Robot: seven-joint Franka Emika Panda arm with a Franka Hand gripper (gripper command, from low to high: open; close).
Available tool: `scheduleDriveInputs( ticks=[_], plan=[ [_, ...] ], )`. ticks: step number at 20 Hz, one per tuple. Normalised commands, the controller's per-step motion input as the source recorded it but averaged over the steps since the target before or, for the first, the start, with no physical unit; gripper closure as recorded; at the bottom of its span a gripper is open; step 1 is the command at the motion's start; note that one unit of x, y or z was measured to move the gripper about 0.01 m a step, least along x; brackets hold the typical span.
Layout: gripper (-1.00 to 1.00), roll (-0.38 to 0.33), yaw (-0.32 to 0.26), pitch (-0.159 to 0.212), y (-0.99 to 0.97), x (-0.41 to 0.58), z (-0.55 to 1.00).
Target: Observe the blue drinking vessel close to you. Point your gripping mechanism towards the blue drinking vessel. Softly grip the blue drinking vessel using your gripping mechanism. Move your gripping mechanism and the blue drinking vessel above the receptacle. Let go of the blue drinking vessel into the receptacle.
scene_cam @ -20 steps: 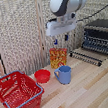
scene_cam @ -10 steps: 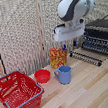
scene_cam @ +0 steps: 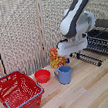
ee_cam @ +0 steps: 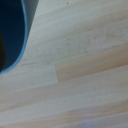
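Note:
The blue mug (scene_cam: pixel 64 75) stands upright on the wooden table (scene_cam: pixel 92 91), its loop handle turned toward the exterior view's left. My gripper (scene_cam: pixel 70 58) hangs just above and slightly behind the mug, not touching it. Its white block (scene_cam: pixel 72 46) is plain, and the short dark fingers are spread wide apart. In the wrist view, part of the mug's blue wall and dark inside (ee_cam: pixel 12 35) fills one corner over bare wood; no fingers show there. The red lattice basket (scene_cam: pixel 19 94) with a blue-grey rim stands on the exterior view's left, empty.
A red shallow bowl (scene_cam: pixel 42 76) sits between the basket and the mug. An orange and yellow packet (scene_cam: pixel 55 58) stands behind the mug. A black wire rack (scene_cam: pixel 100 43) and a dark appliance stand on the exterior view's right. A slatted screen closes the back.
The arm has swung toward the exterior view's right and come down, bringing the gripper close over the mug. The mug, bowl and basket have not moved.

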Motion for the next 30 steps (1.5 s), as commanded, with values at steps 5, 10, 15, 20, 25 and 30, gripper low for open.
scheduleDriveInputs(
  ticks=[5,10,15,20,25,30],
  plan=[
    [-1.00,-0.002,0.000,0.000,0.07,0.000,-0.39],
    [1.00,0.000,0.000,0.000,0.06,0.000,-0.18],
    [1.00,0.000,-0.021,0.000,0.06,0.002,-0.04],
    [1.00,0.000,-0.055,-0.037,0.02,0.000,-0.01],
    [1.00,0.070,-0.048,-0.049,0.02,0.000,0.08],
    [1.00,0.158,-0.023,-0.016,0.00,0.003,0.49]
  ],
)
